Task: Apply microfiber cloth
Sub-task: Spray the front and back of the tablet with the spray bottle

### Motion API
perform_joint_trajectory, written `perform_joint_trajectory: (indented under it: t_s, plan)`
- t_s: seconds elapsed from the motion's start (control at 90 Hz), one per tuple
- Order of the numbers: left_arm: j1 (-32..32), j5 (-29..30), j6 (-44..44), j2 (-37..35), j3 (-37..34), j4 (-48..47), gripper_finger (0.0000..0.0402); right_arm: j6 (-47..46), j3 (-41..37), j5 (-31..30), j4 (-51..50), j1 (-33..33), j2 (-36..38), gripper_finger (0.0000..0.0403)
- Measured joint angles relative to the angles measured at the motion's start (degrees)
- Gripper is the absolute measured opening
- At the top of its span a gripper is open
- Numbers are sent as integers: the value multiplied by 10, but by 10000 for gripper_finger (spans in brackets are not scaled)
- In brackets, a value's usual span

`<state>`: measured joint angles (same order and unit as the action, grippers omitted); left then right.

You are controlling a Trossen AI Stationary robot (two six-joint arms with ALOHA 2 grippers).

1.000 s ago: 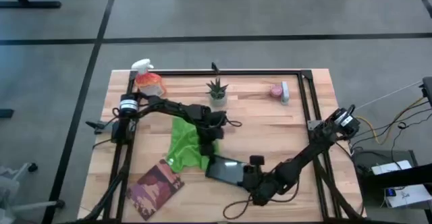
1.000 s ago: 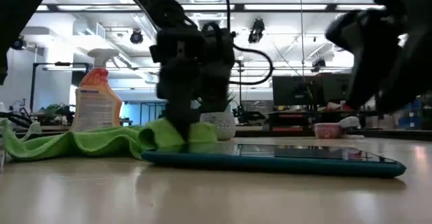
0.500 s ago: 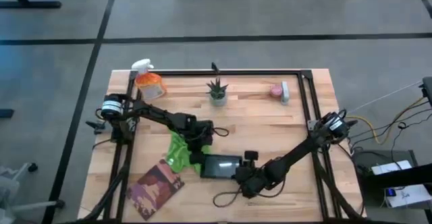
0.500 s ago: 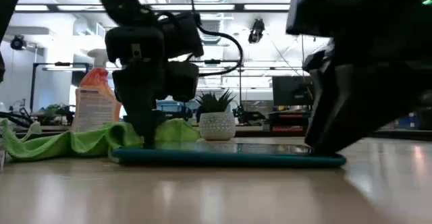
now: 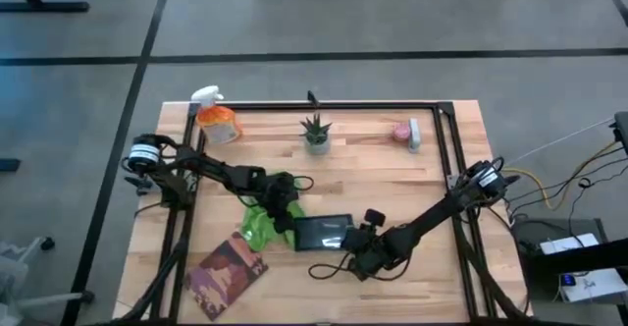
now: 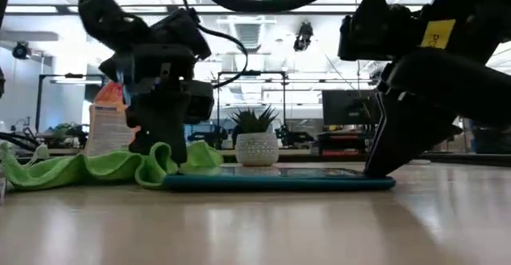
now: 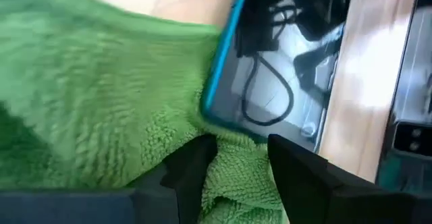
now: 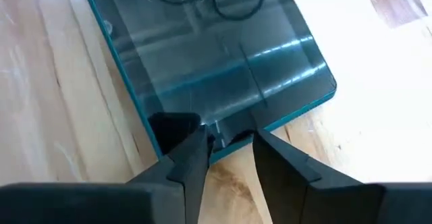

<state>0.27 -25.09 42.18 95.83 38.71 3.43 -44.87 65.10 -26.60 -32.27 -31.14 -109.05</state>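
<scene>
We find the microfiber cloth [image 5: 263,220] lying bunched on the wooden table [image 5: 432,184], its lime-green pile pressed against one short edge of the tablet [image 5: 322,233] and partly tucked under that edge, as the left wrist view shows [image 7: 101,96]. The left gripper [image 7: 233,166] stands at that same edge of the tablet, its fingers [image 7: 196,166] drawn close together with a fold of the cloth pinched between them. At the opposite edge of the tablet, the right gripper [image 8: 223,143] is nearly closed over the teal rim [image 8: 297,109], its fingers [image 8: 189,150] straddling that rim; in the low view the right arm comes down on the tablet's end [image 6: 375,169].

Beyond the tablet, toward the table's far edge, stands a small potted plant [image 5: 315,135]. An orange spray bottle [image 5: 216,120] stands at the far corner on the cloth's side of the tablet. A book [image 5: 227,272] lies near the cloth, toward the table's front edge. A small pink item [image 5: 402,131] lies at the far edge on the right arm's side.
</scene>
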Motion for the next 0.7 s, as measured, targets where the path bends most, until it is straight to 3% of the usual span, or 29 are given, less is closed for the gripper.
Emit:
perform_joint_trajectory:
  t_s: [0.178,0.344,0.7]
  plan:
    - [0,-3,36,7,-23,101,160,80,0,9,38,-1,1,127]
    - [2,8,13,10,-6,106,173,142,0,19,109,1,-18,135]
    - [22,1,-29,10,40,118,179,138,-1,-36,137,22,-27,124]
